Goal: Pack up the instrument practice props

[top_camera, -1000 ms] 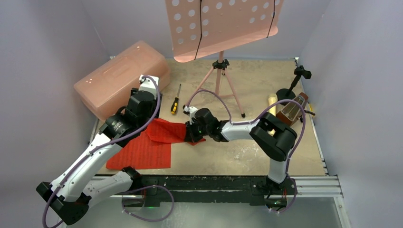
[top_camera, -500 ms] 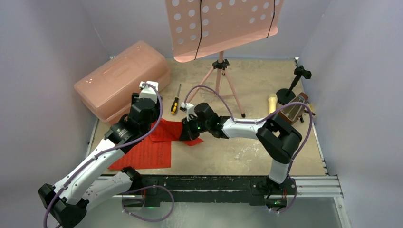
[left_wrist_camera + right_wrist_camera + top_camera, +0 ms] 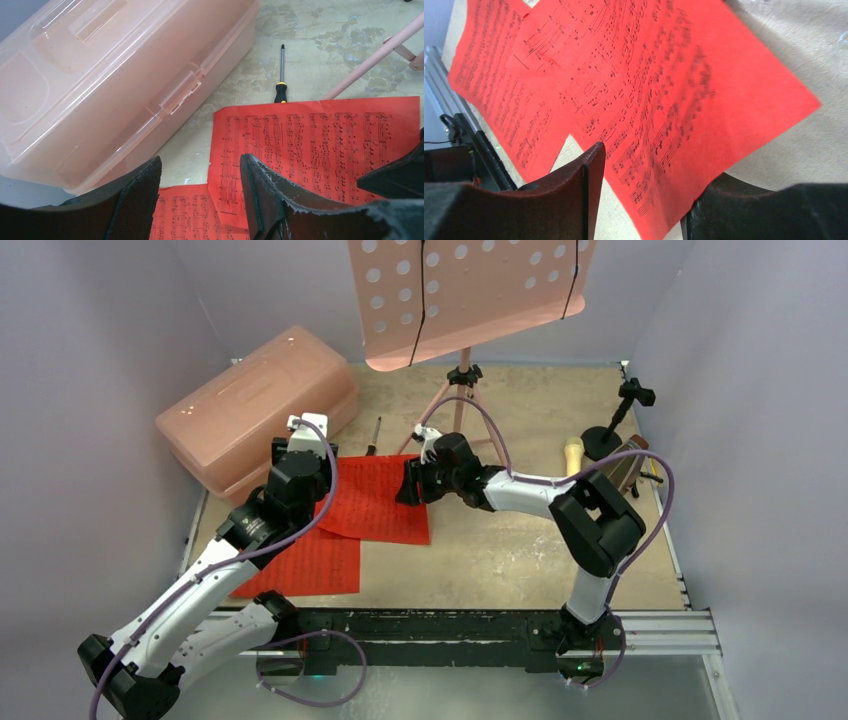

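Two red sheet-music pages lie on the table: one (image 3: 380,498) (image 3: 320,135) (image 3: 659,75) spread flat and overlapping the other (image 3: 300,562) (image 3: 185,215). My right gripper (image 3: 410,483) (image 3: 654,170) is open at the upper page's right edge, with the paper's corner loose between the jaws. Over the pages' left end hovers my left gripper (image 3: 300,465) (image 3: 200,165), open and holding nothing. The pink music stand (image 3: 462,405) rises at the back. A cream microphone (image 3: 572,454) and a brown metronome (image 3: 625,465) lie at the right, the metronome partly behind my right arm.
A large translucent pink lidded box (image 3: 255,405) (image 3: 100,75) sits shut at the back left, close to my left gripper. A yellow-and-black screwdriver (image 3: 375,432) (image 3: 281,75) lies just beyond the upper page. A black stand (image 3: 612,420) is at the back right.
My right gripper has opened and let go of the crumpled red page, which now lies spread flat. That gripper has moved back and to the right. The left gripper has barely moved.
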Motion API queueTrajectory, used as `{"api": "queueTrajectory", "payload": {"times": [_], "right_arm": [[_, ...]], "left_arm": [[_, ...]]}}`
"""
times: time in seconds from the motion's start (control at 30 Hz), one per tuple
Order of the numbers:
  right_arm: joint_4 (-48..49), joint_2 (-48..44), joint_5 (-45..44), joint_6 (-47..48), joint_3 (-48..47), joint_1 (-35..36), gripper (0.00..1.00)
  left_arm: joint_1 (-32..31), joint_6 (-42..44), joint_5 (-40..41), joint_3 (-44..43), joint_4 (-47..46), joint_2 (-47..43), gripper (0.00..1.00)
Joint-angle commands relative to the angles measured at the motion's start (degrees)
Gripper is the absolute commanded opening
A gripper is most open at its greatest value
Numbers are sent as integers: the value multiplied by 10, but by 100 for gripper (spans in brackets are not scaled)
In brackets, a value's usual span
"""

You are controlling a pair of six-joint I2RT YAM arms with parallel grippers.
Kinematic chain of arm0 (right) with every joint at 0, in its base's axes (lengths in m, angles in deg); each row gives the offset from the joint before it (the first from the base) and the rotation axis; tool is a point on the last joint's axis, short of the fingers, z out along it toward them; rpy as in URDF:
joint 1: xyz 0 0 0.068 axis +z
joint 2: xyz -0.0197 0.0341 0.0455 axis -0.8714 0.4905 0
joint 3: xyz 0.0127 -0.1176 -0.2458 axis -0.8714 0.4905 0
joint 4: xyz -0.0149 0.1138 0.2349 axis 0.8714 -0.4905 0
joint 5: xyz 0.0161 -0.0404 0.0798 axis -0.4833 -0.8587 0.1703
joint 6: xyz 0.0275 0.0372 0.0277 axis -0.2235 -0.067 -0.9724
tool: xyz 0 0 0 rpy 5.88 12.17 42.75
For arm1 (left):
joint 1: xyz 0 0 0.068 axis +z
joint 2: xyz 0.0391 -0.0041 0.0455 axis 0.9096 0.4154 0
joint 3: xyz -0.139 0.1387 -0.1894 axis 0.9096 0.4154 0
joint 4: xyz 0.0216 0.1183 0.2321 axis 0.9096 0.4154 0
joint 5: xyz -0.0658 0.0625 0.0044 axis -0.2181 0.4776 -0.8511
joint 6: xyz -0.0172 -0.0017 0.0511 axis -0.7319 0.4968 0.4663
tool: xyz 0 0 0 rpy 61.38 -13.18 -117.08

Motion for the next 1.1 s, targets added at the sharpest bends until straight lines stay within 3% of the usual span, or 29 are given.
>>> {"api": "queueTrajectory", "payload": {"times": [0.0, 0.2, 0.33, 0.5, 0.73, 1.07], "right_arm": [[-4, 2, -52, 21, -5, 0, 55], [12, 9, -56, 32, 15, 0, 50], [39, 18, -45, 39, 26, 0, 31], [86, 28, 35, 15, 38, 2, 2], [171, 26, 127, -41, 56, 14, 0], [225, 54, 168, -86, 30, 75, 0]], "left_arm": [[4, 5, 10, 6, -27, -10, 58], [6, 5, 6, 7, -28, -5, 58], [7, 4, 5, 8, -29, -5, 58], [7, 4, 4, 9, -31, -5, 59], [7, 4, 3, 10, -32, -8, 58], [9, 2, 2, 13, -34, -16, 58]]}}
